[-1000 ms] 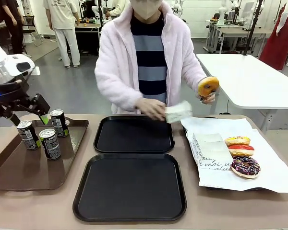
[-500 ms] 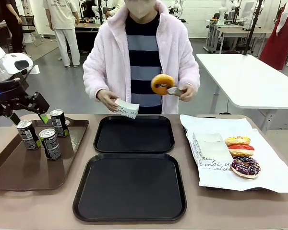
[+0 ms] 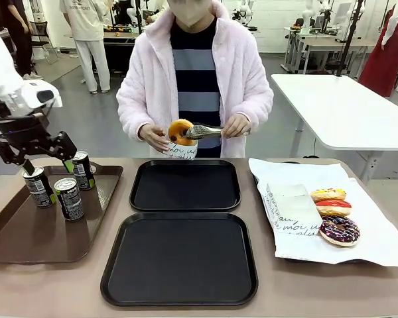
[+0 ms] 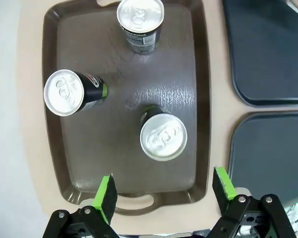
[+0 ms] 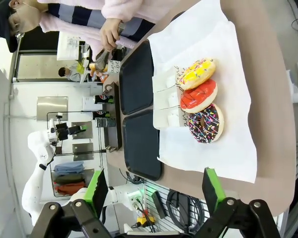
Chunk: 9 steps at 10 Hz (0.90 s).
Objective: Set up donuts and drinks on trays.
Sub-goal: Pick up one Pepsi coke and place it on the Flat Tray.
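Since the earlier frame the person has lowered the glazed donut (image 3: 181, 131), pinched in closed tongs (image 3: 204, 131), into a paper sleeve (image 3: 182, 152) just behind the far tray (image 3: 186, 187), probably to wrap it first. Left of that tray, the left gripper (image 4: 164, 183) hangs wide open and empty above the cans (image 3: 69, 197). The right gripper (image 5: 154, 176) is open too.

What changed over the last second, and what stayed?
The person swung the glazed donut, held in tongs, from picture right to the middle, down to the mouth of the paper sleeve in the other hand. The left gripper edged slightly toward the middle, open. The cans, trays and three iced donuts stayed put.
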Available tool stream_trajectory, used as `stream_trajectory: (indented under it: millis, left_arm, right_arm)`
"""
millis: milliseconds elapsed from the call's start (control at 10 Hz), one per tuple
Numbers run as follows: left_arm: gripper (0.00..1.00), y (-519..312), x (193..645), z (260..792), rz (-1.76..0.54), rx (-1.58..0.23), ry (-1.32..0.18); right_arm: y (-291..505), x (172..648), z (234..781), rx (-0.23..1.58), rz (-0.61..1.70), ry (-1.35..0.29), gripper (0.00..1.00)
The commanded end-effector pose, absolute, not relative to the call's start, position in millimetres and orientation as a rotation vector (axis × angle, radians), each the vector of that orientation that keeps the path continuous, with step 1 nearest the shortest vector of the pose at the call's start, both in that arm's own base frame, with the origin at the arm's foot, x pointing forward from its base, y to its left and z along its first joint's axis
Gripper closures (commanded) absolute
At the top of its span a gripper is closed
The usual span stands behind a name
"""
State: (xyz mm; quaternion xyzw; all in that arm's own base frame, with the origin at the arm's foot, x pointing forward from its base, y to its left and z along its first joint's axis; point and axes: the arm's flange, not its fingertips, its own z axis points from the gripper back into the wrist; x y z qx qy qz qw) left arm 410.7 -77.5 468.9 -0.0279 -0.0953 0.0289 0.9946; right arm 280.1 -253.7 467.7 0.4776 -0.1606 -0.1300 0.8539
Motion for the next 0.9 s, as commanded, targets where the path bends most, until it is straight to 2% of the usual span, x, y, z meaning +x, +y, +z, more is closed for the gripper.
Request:
stream_trajectory:
  millis: [0,500,800]
  left_arm:
    - [0.0,-92.1,435.7,452.2,0.118,0.046,-0.201]
    - [0.0,-95.5,443.0,406.2,0.176,0.129,-0.221]
    - [0.0,-92.2,442.7,391.0,0.179,0.071,-0.161]
  right_arm:
    - [-255.3,281.5,467.1,1.016,-0.271,-0.35,0.0]
    - [-255.3,281.5,467.1,1.016,-0.271,-0.35,0.0]
    - [-255.3,281.5,467.1,1.016,-0.271,-0.35,0.0]
